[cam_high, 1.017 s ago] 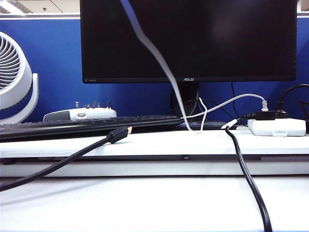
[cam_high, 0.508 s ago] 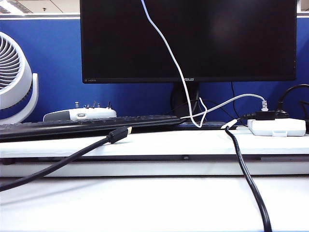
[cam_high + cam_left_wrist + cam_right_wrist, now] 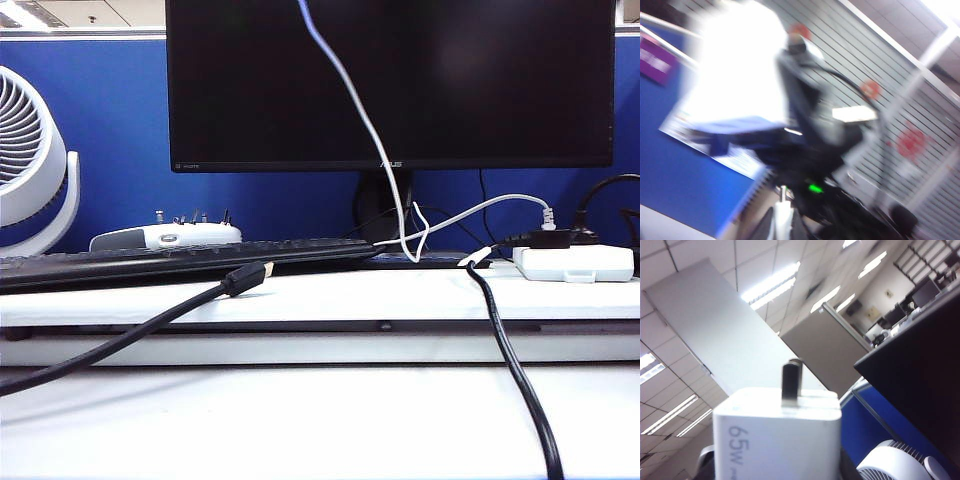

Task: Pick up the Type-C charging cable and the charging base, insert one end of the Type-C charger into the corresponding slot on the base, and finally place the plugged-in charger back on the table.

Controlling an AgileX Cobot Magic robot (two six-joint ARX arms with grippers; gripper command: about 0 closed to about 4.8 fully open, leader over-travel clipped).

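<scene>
Over the white table (image 3: 320,420), in the exterior view, neither gripper shows. The thin white Type-C charging cable (image 3: 372,150) hangs down from above the picture's top edge, crossing in front of the ASUS monitor (image 3: 390,80), and loops at the raised ledge beside the black keyboard (image 3: 180,262). A thick black cable with a gold-tipped plug (image 3: 245,277) lies across the ledge, another black cable (image 3: 515,370) runs down over the front, and a flat white box (image 3: 573,263) sits at the right end. A white fan (image 3: 30,165) stands at the left.

From the left wrist view, badly blurred, the left gripper (image 3: 784,222) appears closed on a thin white plug end, probably the cable's. Dark arm parts with a small green light (image 3: 815,188) fill the middle.

In the right wrist view, the charging base (image 3: 777,435), a white block marked 65W with its metal prongs (image 3: 791,380) pointing up, is clamped in the right gripper (image 3: 775,465), raised toward the ceiling lights, above the fan (image 3: 890,460).
</scene>
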